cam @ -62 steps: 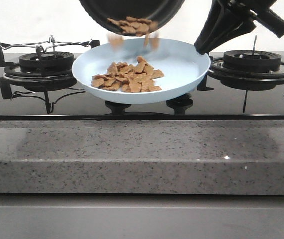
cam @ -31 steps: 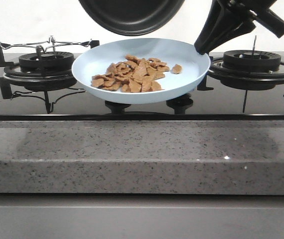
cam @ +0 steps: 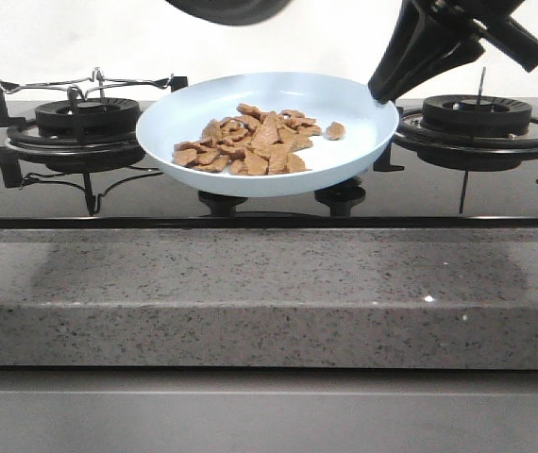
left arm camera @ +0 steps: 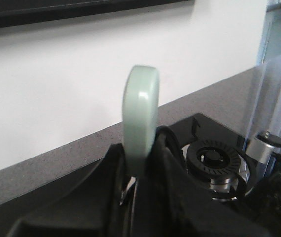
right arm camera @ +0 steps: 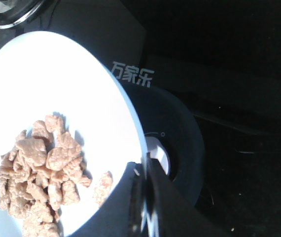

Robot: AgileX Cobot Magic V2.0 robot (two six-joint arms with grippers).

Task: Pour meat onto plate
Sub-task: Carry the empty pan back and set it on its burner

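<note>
One heap of meat [cam: 255, 146] lies on the plate [cam: 354, 123], a spread of small tan pieces gathered left of the plate's middle in the front view, with a single piece a little apart on the right side of the heap. The pale-blue plate is held up off the stove [cam: 250, 203], tilted slightly, between the two burners [cam: 85, 118], over the dark glass top. The right claw [cam: 382, 90] pinches the plate's rim at its right edge; the right wrist view shows its black fingers [right arm camera: 140, 197] pressed together on the rim, one on each face of it, with the meat [right arm camera: 39, 173] lying close to the grip point on the white-looking inside of the plate [right arm camera: 56, 79].

The black frying pan [cam: 231, 8] hangs above the plate at the top edge of the front view, only its lower curve showing, and it is well clear of the meat. In the left wrist view the left claw [left arm camera: 140, 163] is clamped on a pale-green handle [left arm camera: 141, 113] that stands upright between its fingers; beyond it lie a burner [left arm camera: 214, 160] and the grey counter [left arm camera: 52, 168] against a white wall.

The speckled grey counter [cam: 250, 293] runs across the front, below the stove.
</note>
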